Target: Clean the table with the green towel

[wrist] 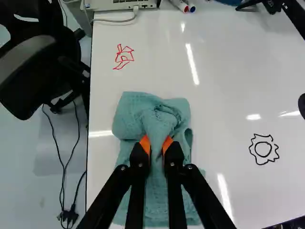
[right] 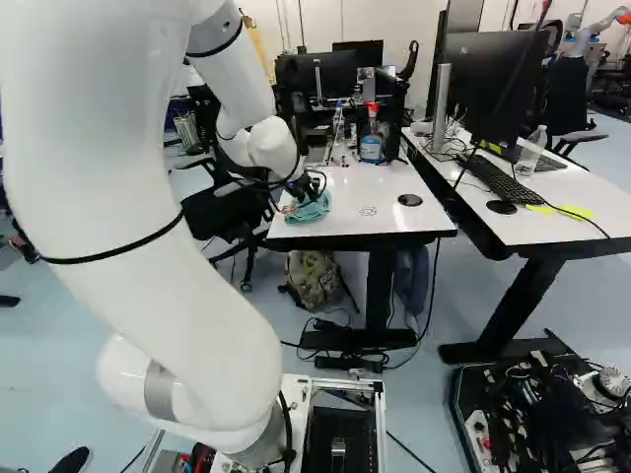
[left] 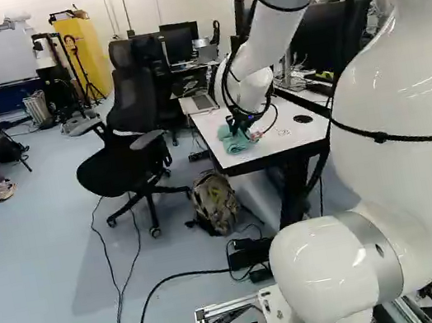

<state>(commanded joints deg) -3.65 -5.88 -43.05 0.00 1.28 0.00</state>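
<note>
In the left base view my gripper [left: 242,127] is low over the white table [left: 291,138], at the green towel [left: 237,141]. The wrist view has the gripper [wrist: 156,143] shut on a raised fold of the towel [wrist: 152,117], an orange pad on each side of it. The rest of the cloth lies bunched on the table around and under the fingers. Ahead and to one side is a red drawing [wrist: 124,57]; off to the other side, a black gear-like drawing [wrist: 263,149]. Both marks are on the tabletop, apart from the towel.
Beside the table's edge stands a black office chair [left: 138,125]. A laptop [left: 199,103], markers [wrist: 183,5] and a blue bottle [right: 372,143] are at the far end. A backpack [left: 215,203] sits on the floor; a second desk [right: 552,212] with monitors adjoins.
</note>
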